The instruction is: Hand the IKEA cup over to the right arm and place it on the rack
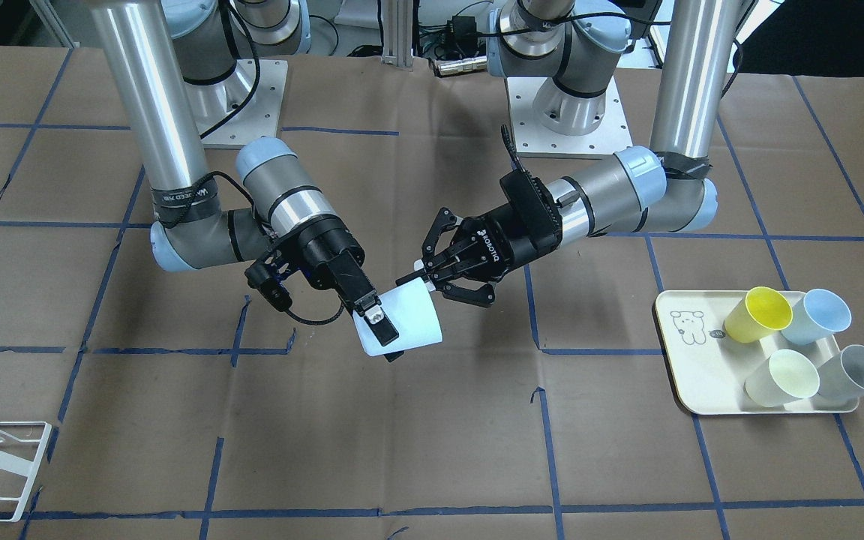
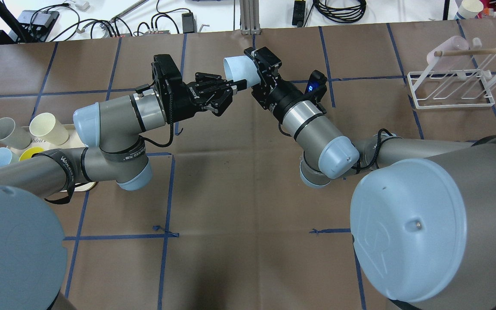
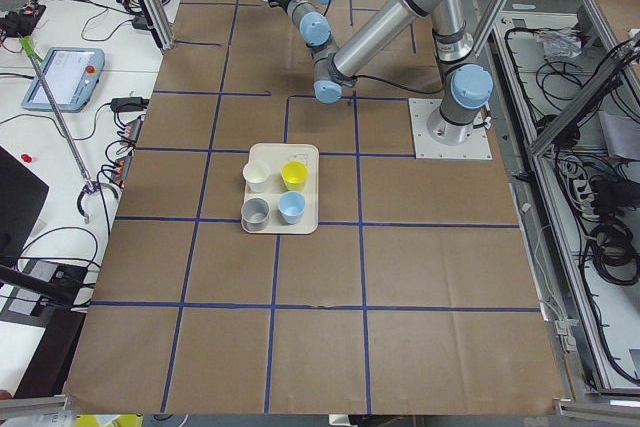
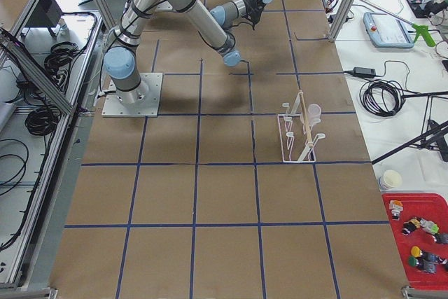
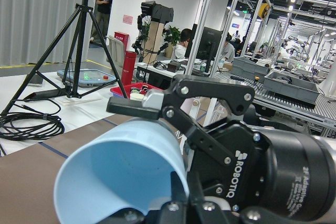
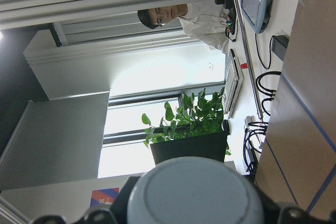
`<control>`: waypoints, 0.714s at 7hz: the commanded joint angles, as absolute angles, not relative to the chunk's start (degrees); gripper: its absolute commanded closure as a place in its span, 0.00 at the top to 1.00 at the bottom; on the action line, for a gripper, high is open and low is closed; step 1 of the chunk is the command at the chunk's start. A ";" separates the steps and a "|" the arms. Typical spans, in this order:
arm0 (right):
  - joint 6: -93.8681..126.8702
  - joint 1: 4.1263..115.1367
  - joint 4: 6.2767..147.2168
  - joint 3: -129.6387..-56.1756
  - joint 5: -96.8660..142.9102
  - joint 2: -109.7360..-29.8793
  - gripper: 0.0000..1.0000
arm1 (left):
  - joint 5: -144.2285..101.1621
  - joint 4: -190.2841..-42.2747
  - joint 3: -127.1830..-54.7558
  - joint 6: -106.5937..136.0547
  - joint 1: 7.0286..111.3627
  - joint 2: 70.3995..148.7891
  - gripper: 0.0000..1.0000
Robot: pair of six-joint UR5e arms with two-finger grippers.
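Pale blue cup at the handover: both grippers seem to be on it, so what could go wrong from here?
1. The pale blue cup hangs in mid-air. The left gripper pinches its rim and the right gripper is closing on its tapered base end. A badly timed pull or release could tilt or drop it.
2. The rack already carries a pinkish cup, so placing the new one could knock it.

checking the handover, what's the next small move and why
Probably open the left gripper and back off: both grippers seem to be on the cup, the right gripper closing near its base, and the rack stands upright.
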State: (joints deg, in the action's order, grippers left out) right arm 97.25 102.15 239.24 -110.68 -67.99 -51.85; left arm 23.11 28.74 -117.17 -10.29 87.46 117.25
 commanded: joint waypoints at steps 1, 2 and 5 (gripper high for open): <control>97.21 102.13 239.24 -110.57 -67.76 -51.86 0.44 | 23.72 28.74 -117.16 -10.11 87.45 116.72 0.29; 97.21 102.13 239.24 -110.48 -67.68 -51.86 0.42 | 23.82 28.83 -117.07 -8.45 87.54 116.98 0.76; 97.29 102.13 239.24 -110.39 -67.68 -51.86 0.41 | 23.99 28.74 -116.81 -4.84 86.06 116.19 0.99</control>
State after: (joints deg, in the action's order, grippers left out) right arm 97.28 102.13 239.24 -110.45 -67.68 -51.86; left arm 23.87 28.83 -116.92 -5.77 87.09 116.58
